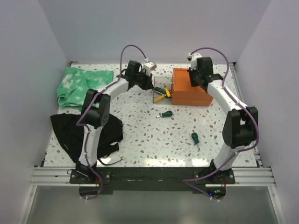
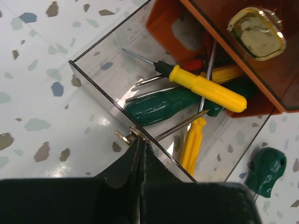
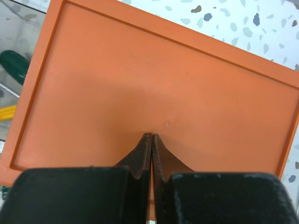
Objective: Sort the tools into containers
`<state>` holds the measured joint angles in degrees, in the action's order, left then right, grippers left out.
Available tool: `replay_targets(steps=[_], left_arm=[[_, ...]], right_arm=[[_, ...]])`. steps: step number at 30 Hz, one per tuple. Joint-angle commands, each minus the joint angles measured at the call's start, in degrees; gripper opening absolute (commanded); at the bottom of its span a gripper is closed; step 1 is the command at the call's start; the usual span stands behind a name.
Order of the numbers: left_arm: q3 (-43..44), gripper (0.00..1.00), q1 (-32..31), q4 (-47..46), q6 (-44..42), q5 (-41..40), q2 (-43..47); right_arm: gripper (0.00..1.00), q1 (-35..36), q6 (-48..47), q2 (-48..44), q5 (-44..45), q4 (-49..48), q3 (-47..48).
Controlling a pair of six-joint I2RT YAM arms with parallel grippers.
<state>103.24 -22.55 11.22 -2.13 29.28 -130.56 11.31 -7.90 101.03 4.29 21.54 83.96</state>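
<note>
Near front of table (image 1: 140, 140), green stubby screwdriver (image 1: 194, 138) lying loose toward right arm. Second green screwdriver (image 1: 166, 114) lying further in. Behind it, clear drawer (image 2: 98, 74) standing pulled out of orange chest (image 1: 187, 95), with yellow-handled screwdriver (image 2: 208, 88) lying atop others inside. Left gripper (image 2: 139, 142) hovering at drawer's near wall, fingers pressed together, possibly touching rim. Right gripper (image 3: 151, 136) sitting over chest top, fingers closed, holding nothing.

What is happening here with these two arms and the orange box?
The arms are working at an orange chest. Its clear drawer is pulled out and holds several yellow and green ones. The left fingers, shut, are at the drawer's near wall; the right fingers, shut, are on the chest's top. Two green screwdrivers lie loose on the table.
</note>
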Motion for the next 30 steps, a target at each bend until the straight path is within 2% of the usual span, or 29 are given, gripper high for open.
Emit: replay_targets(steps=[1,6,11,19,30], left_arm=[[2.6,0.0,-3.6,-5.2,5.3,5.9,-1.4],[4.9,0.0,-5.1,-8.4,8.1,9.6,-3.2],[5.8,0.0,-5.7,-15.2,16.2,13.6,-5.8],[5.0,0.15,-5.6,-18.3,19.8,17.7,-7.4],[2.9,0.21,-6.9,-27.7,27.3,22.2,-9.2]], right_arm=[[0.0,-0.1,2.6,-1.4,-4.0,5.0,-2.5],[0.0,-0.1,3.1,-1.5,-4.1,5.3,-3.9],[0.0,-0.1,3.3,-1.5,-4.0,5.4,-4.8],[0.0,-0.1,2.9,-1.1,-4.1,5.7,-4.2],[0.0,-0.1,1.7,-2.0,-3.9,6.7,-5.0]])
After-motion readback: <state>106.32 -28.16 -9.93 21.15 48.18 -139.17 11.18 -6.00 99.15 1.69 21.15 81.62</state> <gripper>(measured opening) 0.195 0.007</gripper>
